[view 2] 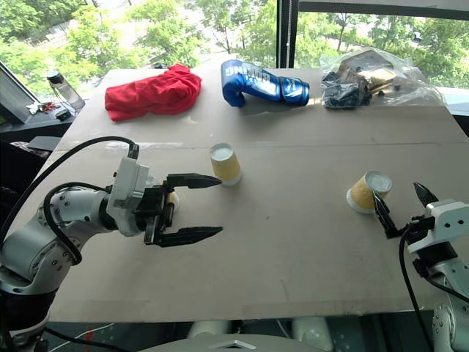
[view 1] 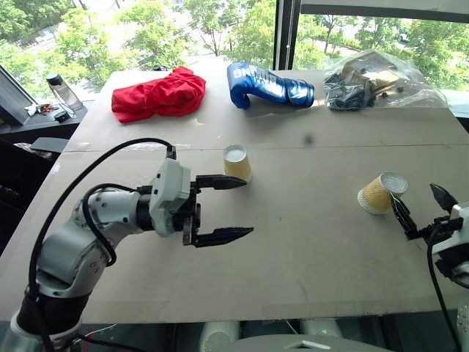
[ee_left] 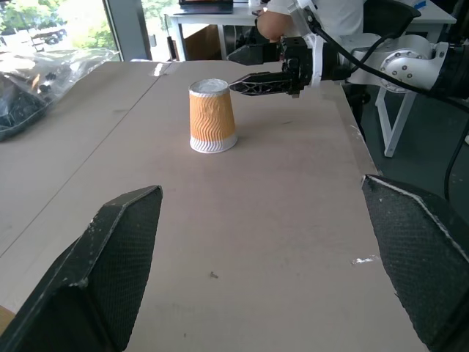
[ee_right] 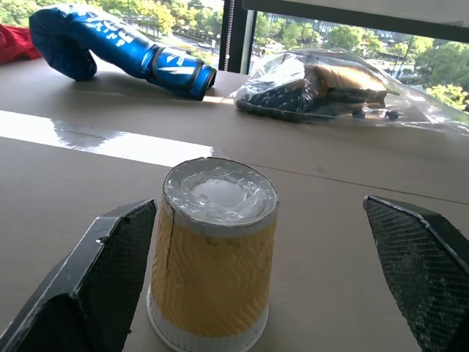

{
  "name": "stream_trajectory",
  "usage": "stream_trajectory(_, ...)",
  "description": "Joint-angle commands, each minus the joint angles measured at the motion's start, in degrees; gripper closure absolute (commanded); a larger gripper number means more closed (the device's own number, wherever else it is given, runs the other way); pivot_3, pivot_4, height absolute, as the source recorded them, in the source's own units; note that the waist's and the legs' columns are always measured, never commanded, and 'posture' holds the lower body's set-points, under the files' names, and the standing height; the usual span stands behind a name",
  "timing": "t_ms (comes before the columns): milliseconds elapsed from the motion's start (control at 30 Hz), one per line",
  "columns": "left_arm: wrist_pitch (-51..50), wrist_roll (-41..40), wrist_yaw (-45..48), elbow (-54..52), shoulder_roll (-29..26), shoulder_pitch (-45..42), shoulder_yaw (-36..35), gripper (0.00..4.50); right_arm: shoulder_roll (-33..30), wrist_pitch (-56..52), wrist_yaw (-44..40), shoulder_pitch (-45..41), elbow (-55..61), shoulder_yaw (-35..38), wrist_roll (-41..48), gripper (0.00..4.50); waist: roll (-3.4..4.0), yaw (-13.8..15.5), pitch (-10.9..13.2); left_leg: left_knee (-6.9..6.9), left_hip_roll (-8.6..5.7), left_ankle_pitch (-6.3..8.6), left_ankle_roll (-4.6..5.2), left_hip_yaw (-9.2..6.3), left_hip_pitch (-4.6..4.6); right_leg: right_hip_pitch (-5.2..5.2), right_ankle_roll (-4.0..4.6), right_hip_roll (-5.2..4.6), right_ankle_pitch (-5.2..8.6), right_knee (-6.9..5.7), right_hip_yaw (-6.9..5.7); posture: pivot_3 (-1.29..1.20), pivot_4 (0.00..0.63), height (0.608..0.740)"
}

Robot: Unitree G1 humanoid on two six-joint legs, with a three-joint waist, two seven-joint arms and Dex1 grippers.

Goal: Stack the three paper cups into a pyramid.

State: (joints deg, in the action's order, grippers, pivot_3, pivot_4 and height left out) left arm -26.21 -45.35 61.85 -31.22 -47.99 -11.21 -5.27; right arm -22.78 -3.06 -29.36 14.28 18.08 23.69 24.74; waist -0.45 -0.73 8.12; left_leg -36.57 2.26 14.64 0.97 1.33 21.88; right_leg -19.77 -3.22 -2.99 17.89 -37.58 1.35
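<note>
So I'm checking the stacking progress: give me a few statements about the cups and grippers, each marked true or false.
1. Both visible paper cups stand upside down, apart on the table: the middle cup, the right cup. True.
2. One cup sits atop another. False: nothing is stacked.
3. The left gripper holds a cup. False: it is open and empty.
4. The right gripper is open beside the right cup. True.

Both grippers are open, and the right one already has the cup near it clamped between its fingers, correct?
Not clamped. The right wrist view shows the right gripper open, its fingers apart from the cup standing upside down between them. The left gripper is open too.
</note>
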Motion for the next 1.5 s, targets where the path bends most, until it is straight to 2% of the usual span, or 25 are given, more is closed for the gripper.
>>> stream_trajectory(33, -3.3, -4.3, -3.2, -1.9, 0.3, -1.4, -2.6, 0.04, -0.4, -1.0, -1.0, -2.0, -1.2, -0.9, 1.4, 0.0, 0.0, 0.0, 0.0, -0.01, 0.0, 0.0, 0.0, 0.0, 0.0, 0.0, 0.0, 0.0, 0.0, 0.0, 0.01, 0.0, 0.15, 0.74)
stream_trajectory(667, -4.7, -4.9, -6.5, -4.8, 0.2, 0.9, -5.1, 0.04, -1.1, -0.8, -4.3, -7.9, -7.6, -2.7, 1.2, 0.0, -0.01, 0.0, 0.0, -0.01, 0.01, 0.0, 0.0, 0.01, 0.02, -0.03, -0.03, -0.02, 0.02, -0.04, 0.05, 0.0, 0.15, 0.74)
stream_trajectory(767, -4.4, -4.6, -6.6, -4.7, 0.2, 1.0, -5.1, 0.0, -0.7, -0.6, -3.9, -8.6, -7.7, -3.0, 1.2, 1.43, -0.01, 0.0, 0.0, -0.01, 0.02, 0.0, 0.0, 0.01, 0.02, -0.03, -0.03, -0.02, 0.02, -0.04, 0.06, 0.0, 0.15, 0.74)
stream_trajectory(800, -4.3, -4.6, -6.6, -4.6, 0.2, 1.0, -5.1, 0.0, -0.5, -0.9, -3.7, -8.9, -7.7, -3.0, 1.4, 1.68, -0.01, 0.0, 0.0, -0.01, 0.02, 0.0, 0.0, 0.01, 0.02, -0.03, -0.03, -0.02, 0.02, -0.04, 0.06, 0.0, 0.15, 0.74)
stream_trajectory(833, -4.3, -4.5, -6.7, -4.6, 0.3, 1.2, -5.2, 0.0, -0.5, -0.8, -3.8, -8.9, -7.6, -3.2, 1.3, 2.24, -0.01, 0.0, 0.0, -0.01, 0.01, 0.0, 0.0, 0.01, 0.02, -0.03, -0.03, -0.02, 0.02, -0.04, 0.06, 0.0, 0.15, 0.74)
stream_trajectory(867, -4.2, -4.3, -6.8, -4.6, 0.3, 1.3, -5.2, 0.0, -0.5, -0.7, -4.1, -8.9, -7.6, -3.5, 1.1, 2.46, -0.01, 0.0, 0.0, -0.01, 0.01, 0.0, 0.0, 0.01, 0.02, -0.03, -0.03, -0.02, 0.02, -0.04, 0.06, 0.0, 0.15, 0.74)
stream_trajectory(1033, -4.6, -4.7, -9.8, -5.5, 1.1, 2.5, -5.9, 0.0, -0.3, -2.0, -3.5, -10.7, -5.4, -6.3, 0.8, 2.53, -0.02, -0.1, 0.1, -0.01, 0.05, 0.0, 0.0, 0.01, 0.02, -0.04, -0.03, -0.02, 0.02, -0.04, 0.07, 0.0, 0.15, 0.74)
stream_trajectory(1200, -5.7, -4.1, -15.6, -7.3, 1.9, 5.7, -8.2, 0.0, 0.0, -4.9, -2.8, -15.9, -3.4, -14.6, -3.0, 2.53, -0.03, -0.4, 0.1, -0.01, 0.08, 0.0, 0.0, 0.06, -0.02, -0.07, -0.03, -0.01, 0.02, -0.09, 0.16, 0.0, 0.15, 0.74)
stream_trajectory(1500, -7.0, -3.6, -24.3, -13.6, 3.3, 16.9, -13.7, 0.0, 2.9, -10.3, -0.4, -26.6, -8.0, -22.6, -7.1, 2.53, -0.31, -0.1, 0.3, -0.01, 0.08, -0.01, -0.03, 0.03, 0.31, -0.39, -0.05, -0.11, 0.02, -0.07, 0.21, 0.0, 0.15, 0.74)
